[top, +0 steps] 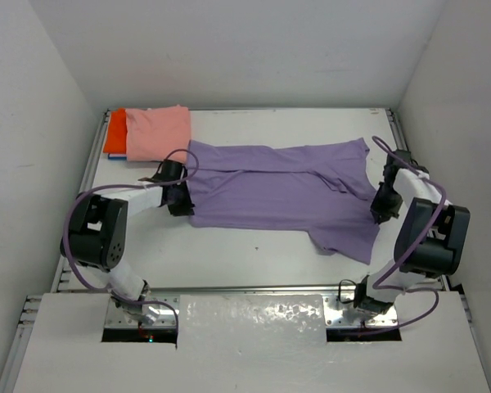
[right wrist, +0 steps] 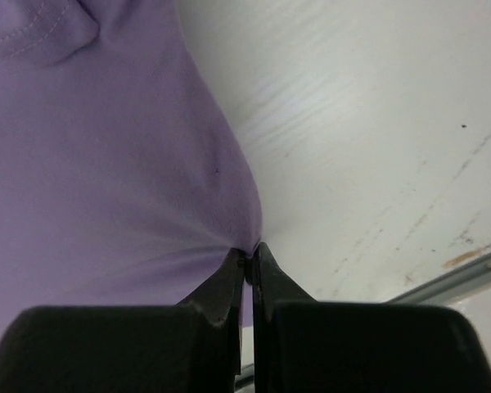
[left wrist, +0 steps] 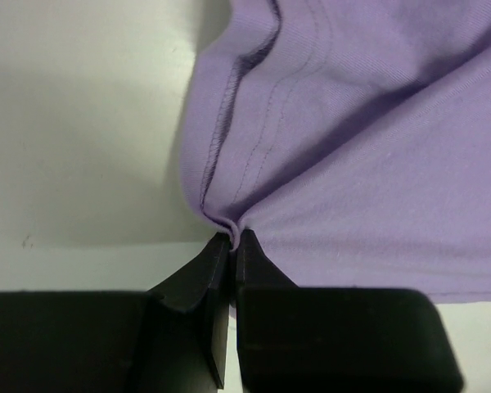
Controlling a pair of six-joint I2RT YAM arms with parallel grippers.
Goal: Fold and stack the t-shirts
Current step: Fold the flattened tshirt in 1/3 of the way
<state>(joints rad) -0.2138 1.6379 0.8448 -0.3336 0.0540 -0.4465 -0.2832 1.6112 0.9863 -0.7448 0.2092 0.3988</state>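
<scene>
Just beyond the left gripper [top: 178,201], on its outer side, the salmon-pink t-shirt [top: 157,133] is lying folded on top of the orange-red t-shirt [top: 114,133]. The orange-red edge is peeking out at the left, with a blue one under it, so three of the four garments are looking finished and stacked. The left gripper's jaws are pressing together on a small tuck at the hemmed edge of the lavender t-shirt [top: 278,192], and the cloth is fanning away ahead of the tips. Between the two pairs of jaws this shirt is lying stretched across the table [top: 254,262]; its far long edge is apparently turned over, and a sleeve is sticking out toward the near side close to the right jaws. The right gripper [top: 380,211] is pinching the opposite edge, jaws closed on a gathered bit of fabric, with bare table just to their right. What is left, by the look of it, is folding this last shirt down and setting it on the pile.
</scene>
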